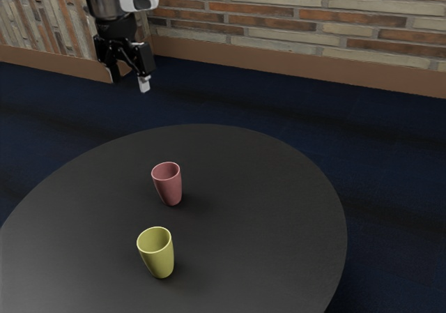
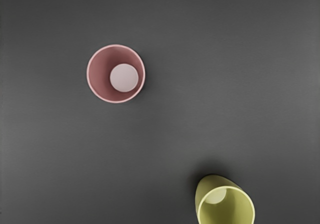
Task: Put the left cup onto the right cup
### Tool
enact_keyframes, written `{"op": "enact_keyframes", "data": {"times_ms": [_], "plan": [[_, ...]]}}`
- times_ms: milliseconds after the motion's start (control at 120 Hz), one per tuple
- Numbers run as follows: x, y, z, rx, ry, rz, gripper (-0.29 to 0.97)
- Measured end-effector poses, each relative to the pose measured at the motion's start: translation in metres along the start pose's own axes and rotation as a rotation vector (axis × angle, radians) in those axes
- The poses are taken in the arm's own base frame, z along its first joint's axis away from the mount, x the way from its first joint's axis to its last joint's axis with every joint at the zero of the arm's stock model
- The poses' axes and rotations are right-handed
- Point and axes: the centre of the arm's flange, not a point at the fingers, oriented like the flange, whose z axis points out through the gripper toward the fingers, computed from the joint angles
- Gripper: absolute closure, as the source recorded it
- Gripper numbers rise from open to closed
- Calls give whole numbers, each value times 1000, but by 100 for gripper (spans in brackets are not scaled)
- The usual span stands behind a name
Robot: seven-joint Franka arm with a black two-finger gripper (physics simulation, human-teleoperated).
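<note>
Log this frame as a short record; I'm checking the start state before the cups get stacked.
table: round dark table
pink cup: upright, empty, nearer the table's middle
yellow-green cup: upright, nearer the exterior camera, apart from the pink cup
gripper: open, holding nothing, high above the table at the exterior view's upper left
stacking: not yet done
</note>
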Motion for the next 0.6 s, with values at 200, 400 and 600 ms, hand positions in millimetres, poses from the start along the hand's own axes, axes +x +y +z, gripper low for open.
{"op": "enact_keyframes", "data": {"times_ms": [200,400,600], "plan": [[0,0,3,-1,-2,-1,0],[4,-5,8,10,-1,-6,0],[16,-15,24,37,-9,-13,0]]}}
